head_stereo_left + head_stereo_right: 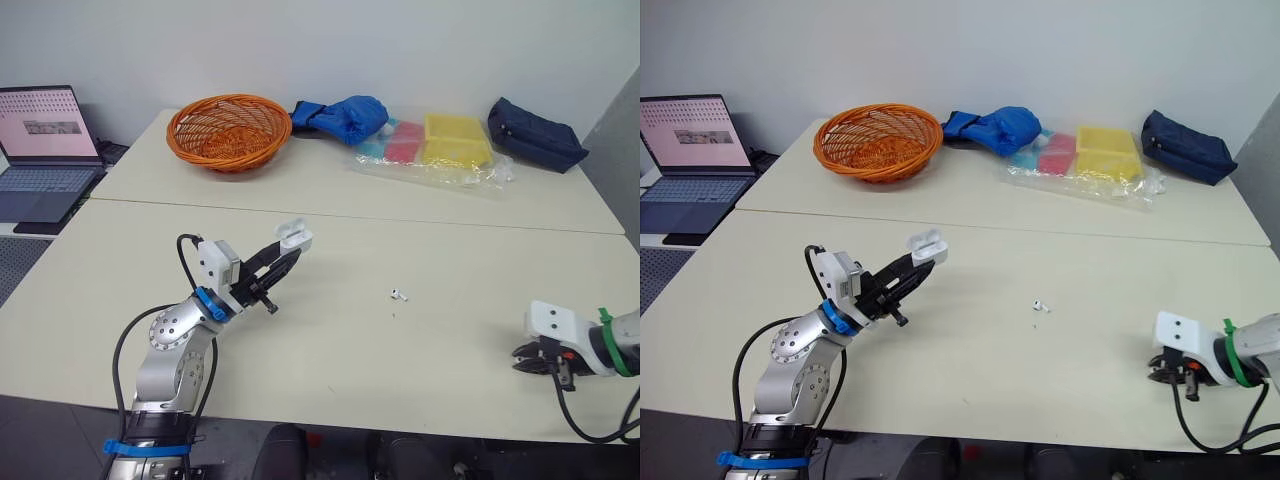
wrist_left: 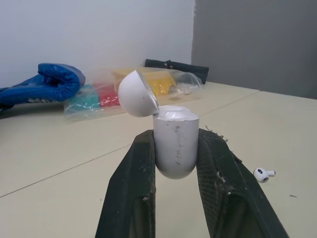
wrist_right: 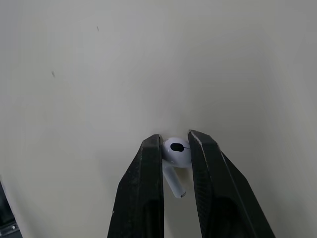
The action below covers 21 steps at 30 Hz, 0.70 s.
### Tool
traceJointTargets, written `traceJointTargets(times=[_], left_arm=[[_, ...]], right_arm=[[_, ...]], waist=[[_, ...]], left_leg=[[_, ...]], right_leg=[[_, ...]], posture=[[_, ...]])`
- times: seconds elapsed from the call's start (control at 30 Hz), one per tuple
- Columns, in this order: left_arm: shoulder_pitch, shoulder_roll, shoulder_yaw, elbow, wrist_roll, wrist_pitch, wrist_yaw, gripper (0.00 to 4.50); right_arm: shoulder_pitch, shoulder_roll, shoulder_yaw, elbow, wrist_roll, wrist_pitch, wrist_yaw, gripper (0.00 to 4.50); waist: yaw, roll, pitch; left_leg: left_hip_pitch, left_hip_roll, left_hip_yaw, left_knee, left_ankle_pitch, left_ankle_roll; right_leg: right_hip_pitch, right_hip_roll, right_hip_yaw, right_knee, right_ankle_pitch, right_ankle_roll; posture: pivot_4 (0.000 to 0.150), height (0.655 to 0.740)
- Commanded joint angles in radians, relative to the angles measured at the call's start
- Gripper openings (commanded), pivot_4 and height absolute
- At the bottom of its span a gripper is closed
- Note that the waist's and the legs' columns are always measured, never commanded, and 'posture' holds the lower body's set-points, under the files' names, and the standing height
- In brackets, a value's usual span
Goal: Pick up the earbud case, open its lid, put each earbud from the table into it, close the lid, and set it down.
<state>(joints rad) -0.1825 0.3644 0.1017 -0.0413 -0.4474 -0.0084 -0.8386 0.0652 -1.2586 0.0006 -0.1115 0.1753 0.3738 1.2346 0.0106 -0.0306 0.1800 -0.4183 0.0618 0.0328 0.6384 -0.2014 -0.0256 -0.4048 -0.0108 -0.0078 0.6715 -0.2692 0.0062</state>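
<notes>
My left gripper (image 1: pixel 288 250) is shut on the white earbud case (image 2: pixel 173 144), held above the table's left half with its lid (image 2: pixel 136 94) hinged open. A white earbud (image 1: pixel 399 295) lies on the table near the middle, right of the case; the left wrist view shows it too (image 2: pixel 262 174). Near the table's front right edge my right gripper (image 1: pixel 522 358) points down at the tabletop. In the right wrist view its fingers (image 3: pixel 148 188) are shut on a second white earbud (image 3: pixel 176 154), stem hanging down.
At the back stand an orange basket (image 1: pixel 229 130), a blue glove (image 1: pixel 343 117), a plastic bag with coloured boxes (image 1: pixel 432 148) and a dark blue pouch (image 1: pixel 534 133). An open laptop (image 1: pixel 45 150) sits on a side surface at far left.
</notes>
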Motion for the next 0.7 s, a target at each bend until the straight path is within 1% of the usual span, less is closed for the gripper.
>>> traceJointTargets(times=[0.03, 0.27, 0.33, 0.4, 0.57, 0.7], left_arm=[[0.008, 0.0, 0.0, -0.046, -0.002, -0.022, 0.002, 0.77], [0.022, 0.002, -0.002, -0.066, -0.008, -0.015, 0.007, 0.77], [0.025, 0.0, -0.003, -0.07, -0.009, -0.014, 0.008, 0.77], [0.031, -0.001, -0.005, -0.08, -0.011, -0.011, 0.01, 0.77], [0.044, -0.003, -0.007, -0.091, -0.01, -0.009, 0.014, 0.77], [0.051, -0.01, -0.014, -0.096, -0.01, -0.009, 0.02, 0.77]], right_arm=[[0.026, -0.037, -0.016, 0.095, -0.045, -0.061, 0.025, 0.4], [0.016, -0.058, 0.006, 0.179, -0.098, -0.143, 0.041, 0.4], [0.008, -0.051, 0.008, 0.183, -0.102, -0.138, 0.041, 1.11], [0.008, -0.045, 0.003, 0.183, -0.108, -0.142, 0.037, 1.69], [0.03, -0.057, -0.009, 0.177, -0.112, -0.155, 0.054, 3.43], [0.046, -0.062, -0.011, 0.168, -0.125, -0.155, 0.046, 3.43]], waist=[[0.0, 0.0, 0.0], [0.0, 0.0, 0.0], [0.0, 0.0, 0.0], [0.0, -0.001, 0.0], [-0.005, -0.001, -0.001], [-0.003, -0.001, -0.001]], left_leg=[[0.0, 0.0, 0.0, 0.0, 0.0, 0.0], [0.0, 0.0, 0.0, 0.003, 0.0, 0.0], [0.0, 0.0, 0.0, 0.003, 0.0, 0.0], [0.0, 0.0, 0.0, 0.003, 0.0, 0.0], [0.0, 0.0, 0.0, 0.004, 0.0, 0.0], [0.001, 0.0, 0.0, 0.005, 0.0, 0.0]], right_leg=[[0.0, 0.0, 0.0, 0.0, 0.0, 0.0], [0.001, 0.0, 0.0, 0.0, 0.0, 0.0], [0.001, 0.0, 0.0, 0.0, 0.0, 0.0], [0.001, -0.001, 0.001, 0.0, 0.0, 0.0], [0.001, 0.0, 0.001, 0.001, 0.001, 0.001], [0.002, -0.002, 0.0, 0.001, 0.001, 0.001]], posture=[[0.15, 0.74], [0.15, 0.74], [0.15, 0.74], [0.15, 0.74], [0.15, 0.74], [0.15, 0.74]])
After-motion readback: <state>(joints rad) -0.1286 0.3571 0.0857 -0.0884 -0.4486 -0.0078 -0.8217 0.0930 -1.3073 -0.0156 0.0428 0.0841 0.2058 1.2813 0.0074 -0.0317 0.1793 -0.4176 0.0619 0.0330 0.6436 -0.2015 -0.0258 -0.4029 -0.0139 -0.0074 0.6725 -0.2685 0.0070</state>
